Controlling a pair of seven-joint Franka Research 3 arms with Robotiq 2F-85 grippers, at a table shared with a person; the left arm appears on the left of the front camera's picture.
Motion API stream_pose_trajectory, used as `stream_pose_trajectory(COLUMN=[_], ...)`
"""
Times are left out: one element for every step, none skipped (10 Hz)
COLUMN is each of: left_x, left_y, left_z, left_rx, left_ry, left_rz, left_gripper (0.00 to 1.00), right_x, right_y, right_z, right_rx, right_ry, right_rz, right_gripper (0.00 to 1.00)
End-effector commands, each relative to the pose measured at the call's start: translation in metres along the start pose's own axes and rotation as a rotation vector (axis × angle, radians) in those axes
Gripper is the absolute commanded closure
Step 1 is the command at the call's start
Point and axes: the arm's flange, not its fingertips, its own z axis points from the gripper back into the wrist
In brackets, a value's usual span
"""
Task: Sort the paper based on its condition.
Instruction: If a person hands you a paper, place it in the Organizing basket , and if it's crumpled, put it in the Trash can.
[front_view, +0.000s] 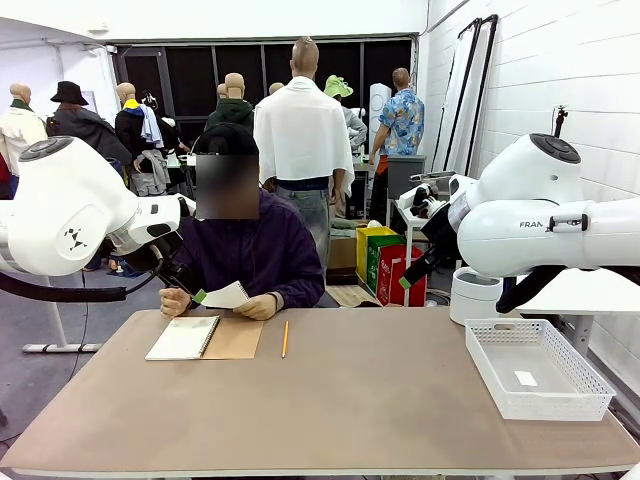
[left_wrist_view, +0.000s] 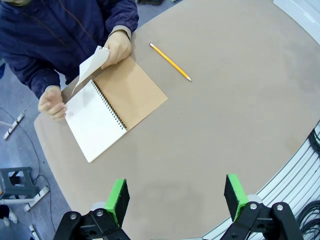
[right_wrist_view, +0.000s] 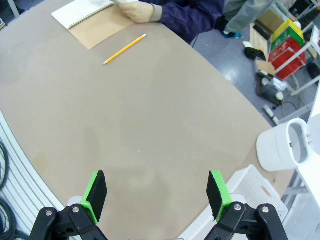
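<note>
Paper (left_wrist_view: 90, 67) sits in the person's hands (left_wrist_view: 117, 47) just above the notebook (left_wrist_view: 95, 120); pencil (left_wrist_view: 170, 61) lies beside the notebook; left jaws and right jaws gape wide, empty.

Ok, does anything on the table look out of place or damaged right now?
Nothing is spilled or broken. The paper the person holds over the notebook is bent, not flat. The pencil lies loose beside it, and a small white scrap sits alone in the basket.
</note>
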Motion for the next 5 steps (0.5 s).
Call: stream_pose_trajectory(left_x=[-0.0006,-0.0006,-0.0006,-0.0006,-0.0006], left_y=[0.0003,0.0003,0.0003,0.0003,0.0003], left_z=[0.0000,0.0000,0.0000,0.0000,0.0000], left_rx=[0.000,0.000,0.000,0.000,0.000], left_ry=[0.004,0.004,0.004,0.004,0.004], left_rz=[0.000,0.000,0.000,0.000,0.000], left_gripper=[0.00,0.00,0.00,0.00,0.00], right_x=[-0.0011,-0.0011,-0.0011,-0.0011,-0.0011], right_y=[-0.0014,-0.0014,-0.0014,-0.0014,-0.0014], right_z=[-0.0003,-0.0003,-0.0003,-0.0003,-0.0003], right_rx=[0.006,0.006,0.006,0.006,0.006], right_ry=[0.004,0.004,0.004,0.004,0.004], right_rz=[0.001,0.001,0.001,0.001,0.001], right_gripper=[0.00,0.00,0.00,0.00,0.00])
